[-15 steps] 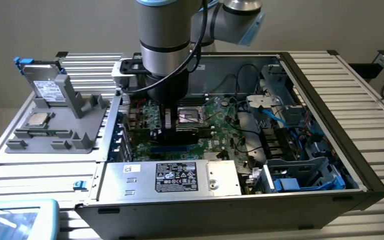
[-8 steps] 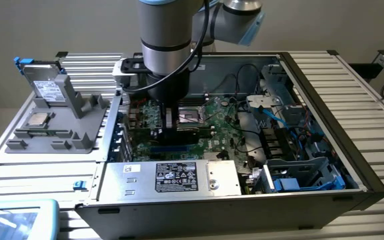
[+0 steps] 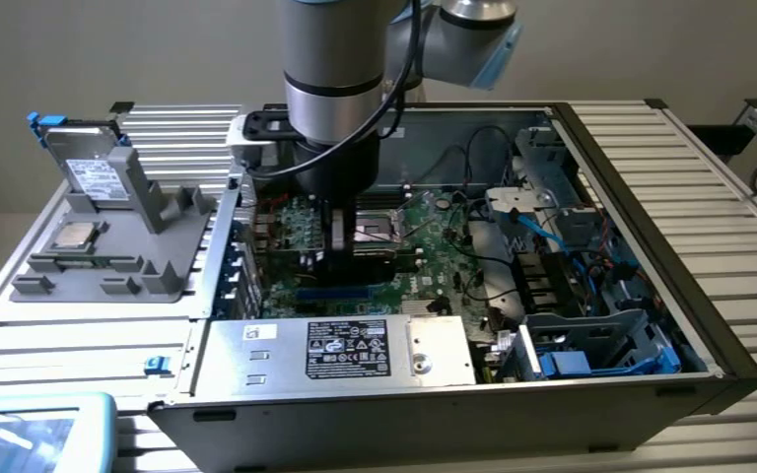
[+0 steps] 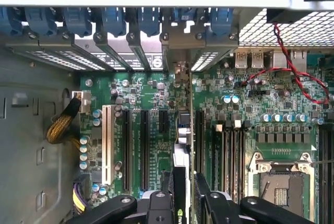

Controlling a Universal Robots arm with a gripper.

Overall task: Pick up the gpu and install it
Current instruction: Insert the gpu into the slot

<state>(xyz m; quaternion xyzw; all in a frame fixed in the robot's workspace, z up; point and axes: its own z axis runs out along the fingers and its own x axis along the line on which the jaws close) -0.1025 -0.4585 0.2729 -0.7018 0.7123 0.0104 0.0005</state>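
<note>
My gripper point(image 3: 352, 258) reaches down inside the open computer case point(image 3: 642, 246), over the green motherboard point(image 3: 438, 236). It is shut on the gpu point(image 4: 181, 148), which shows edge-on in the wrist view between the two black fingers point(image 4: 209, 200). The card stands upright along an expansion slot, and its silver end bracket point(image 4: 180, 71) meets the row of rear slot openings with blue clips point(image 4: 148, 20). Whether the card's edge sits fully in the slot I cannot tell. In the exterior view the gpu point(image 3: 342, 235) is a dark slab under the wrist.
A white slot point(image 4: 108, 145) and black slots point(image 4: 144, 148) lie beside the card, with the CPU socket point(image 4: 279, 185) on its other side. A silver power supply point(image 3: 352, 350) sits at the case's front left in the exterior view. A grey fixture point(image 3: 115, 261) at the exterior view's left holds a silver drive point(image 3: 90, 169).
</note>
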